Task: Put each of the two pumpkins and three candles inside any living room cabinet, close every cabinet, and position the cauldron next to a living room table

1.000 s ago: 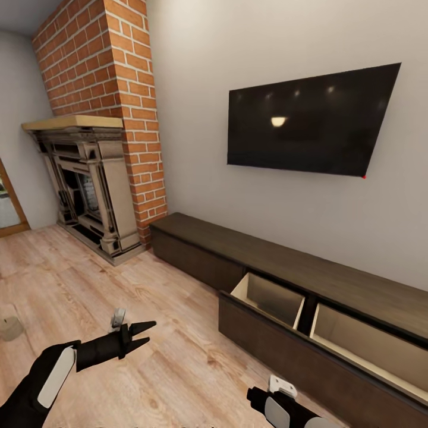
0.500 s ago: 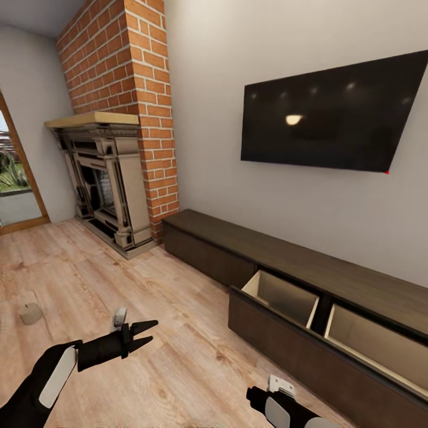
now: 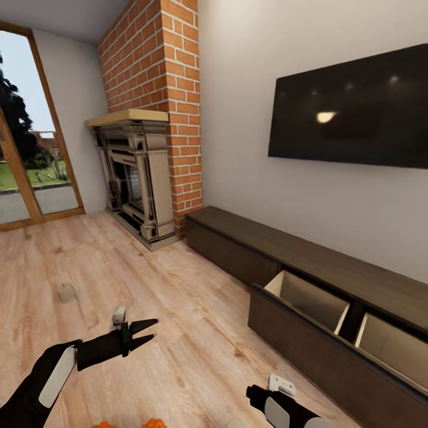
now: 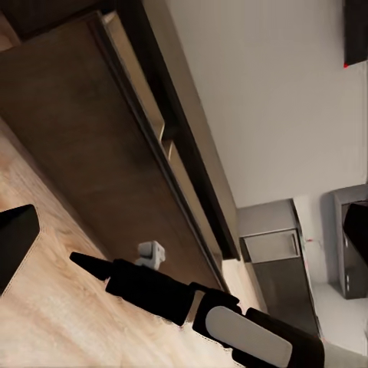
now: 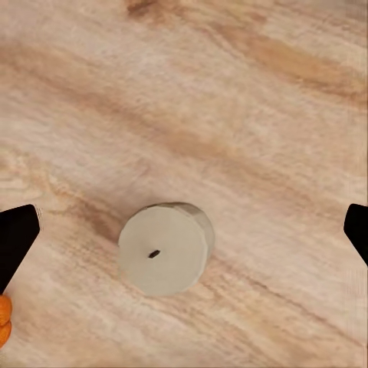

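Our left pincer [image 3: 145,333] hangs open and empty at lower left, our right pincer [image 5: 184,230] spread wide above a candle [image 5: 165,249] on the floor [image 5: 230,92].

We are in a home living room: a brick chimney [image 3: 156,71] over an ornate fireplace [image 3: 135,172], a wall-mounted TV [image 3: 351,116], a long low cabinet [image 3: 309,285], wood flooring [image 3: 119,273] and a glass patio door [image 3: 30,137]

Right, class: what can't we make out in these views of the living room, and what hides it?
- Pumpkins: head view, cut by the lower edge.
- Drawer contents: head view, floor hidden behind the front panel.
- Candle wick: head view, too small.
- Right gripper fingers: head view, hidden behind the wrist.
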Robot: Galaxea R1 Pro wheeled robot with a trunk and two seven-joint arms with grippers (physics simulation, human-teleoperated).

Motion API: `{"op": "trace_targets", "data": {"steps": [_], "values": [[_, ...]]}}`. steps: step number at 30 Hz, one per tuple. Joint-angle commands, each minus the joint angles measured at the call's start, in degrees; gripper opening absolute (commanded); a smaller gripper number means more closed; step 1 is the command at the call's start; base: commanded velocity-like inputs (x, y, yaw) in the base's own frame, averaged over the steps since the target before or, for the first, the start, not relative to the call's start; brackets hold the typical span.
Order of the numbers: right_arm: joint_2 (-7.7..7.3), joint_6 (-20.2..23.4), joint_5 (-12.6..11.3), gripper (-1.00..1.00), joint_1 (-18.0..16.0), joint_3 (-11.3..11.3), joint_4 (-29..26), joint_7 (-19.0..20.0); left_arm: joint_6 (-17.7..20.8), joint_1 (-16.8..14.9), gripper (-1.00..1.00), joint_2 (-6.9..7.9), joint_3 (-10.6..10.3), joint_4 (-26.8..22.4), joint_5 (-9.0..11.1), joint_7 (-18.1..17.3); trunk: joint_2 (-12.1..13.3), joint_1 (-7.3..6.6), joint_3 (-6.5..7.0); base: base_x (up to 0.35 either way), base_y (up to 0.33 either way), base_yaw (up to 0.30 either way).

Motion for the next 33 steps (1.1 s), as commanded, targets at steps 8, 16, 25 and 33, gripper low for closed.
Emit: {"op": "trace_targets", "data": {"steps": [8,16,25,33], "values": [[-0.1,-0.2,-0.3,1.0,0.0,0.5,-0.1,-0.1,0.2,0.0,1.0,-0.01,-0.8,0.0,0.0,-0.2,-3.2,1.75,-1.5,0.0,0.0,0.18],[-0.11,-0.2,-0.3,1.0,0.0,0.5,-0.1,-0.1,0.2,0.0,1.0,-0.11,-1.4,0.0,0.0,-0.3,-6.5,3.51,-2.86,0.0,0.0,0.139],[-0.06,-1.7,-0.3,1.0,0.0,0.5,-0.1,-0.2,0.2,0.0,1.0,-0.04,-1.9,-0.1,0.8,-0.4,-10.1,5.49,-4.43,0.0,0.0,0.072],[-0.02,-2.7,-0.3,1.0,0.0,0.6,0.0,-0.4,0.2,0.0,1.0,0.35,-3.3,-0.1,1.0,-5.0,-12.5,6.85,-5.95,0.0,0.0,0.001]]}}
